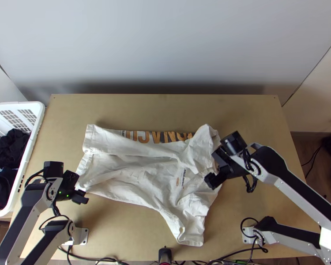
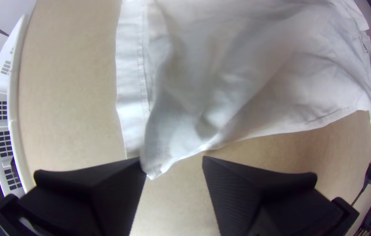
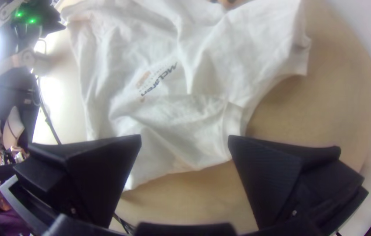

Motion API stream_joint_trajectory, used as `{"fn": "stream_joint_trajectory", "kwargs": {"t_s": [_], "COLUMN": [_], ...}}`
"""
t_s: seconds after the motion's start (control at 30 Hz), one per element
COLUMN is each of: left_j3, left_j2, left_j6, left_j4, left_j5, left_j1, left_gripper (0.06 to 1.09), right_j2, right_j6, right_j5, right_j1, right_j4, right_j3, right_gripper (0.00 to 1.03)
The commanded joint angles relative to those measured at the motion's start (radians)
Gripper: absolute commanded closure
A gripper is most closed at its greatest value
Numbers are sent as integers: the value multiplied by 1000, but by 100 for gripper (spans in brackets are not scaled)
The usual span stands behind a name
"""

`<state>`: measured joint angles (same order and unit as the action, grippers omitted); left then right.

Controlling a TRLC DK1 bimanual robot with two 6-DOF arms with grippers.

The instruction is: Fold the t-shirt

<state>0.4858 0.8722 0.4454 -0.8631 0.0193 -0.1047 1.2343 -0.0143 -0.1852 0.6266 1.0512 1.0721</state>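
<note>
Jaws are gaping on both sides, gripping nothing: my left gripper (image 1: 78, 188) is hovering at one corner of the white printed t-shirt (image 1: 137, 168), my right gripper (image 1: 213, 168) is hanging by its opposite side. T-shirt is lying rumpled, partly spread, mid-table.

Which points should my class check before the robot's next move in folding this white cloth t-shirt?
- White cloth t-shirt spread flat: not ok, rumpled.
- T-shirt wholly on the light wooden table: ok.
- Black, two-fingered left gripper open: ok.
- Black, two-fingered right gripper open: ok.
- White plastic basket apart from the t-shirt: ok.
- Left gripper low enough to pinch the nearby cloth corner: cannot tell.
</note>
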Motion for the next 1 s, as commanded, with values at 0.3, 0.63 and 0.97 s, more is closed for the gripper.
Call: {"fn": "stream_joint_trajectory", "kwargs": {"t_s": [0.3,0.63,0.97], "left_j3": [-13,-7,-1], "left_j2": [-1,4,-6], "left_j6": [-28,-50,-57], "left_j4": [79,95,95], "left_j5": [-24,-5,1], "left_j1": [-20,-26,-49], "left_gripper": [105,105,105], "right_j2": [-19,103,221], "right_j6": [-4,-46,-24], "right_j5": [-33,-33,-53], "right_j1": [249,509,605], "right_j4": [98,49,-34], "right_j3": [19,-14,31], "right_gripper": [10,10,10]}}
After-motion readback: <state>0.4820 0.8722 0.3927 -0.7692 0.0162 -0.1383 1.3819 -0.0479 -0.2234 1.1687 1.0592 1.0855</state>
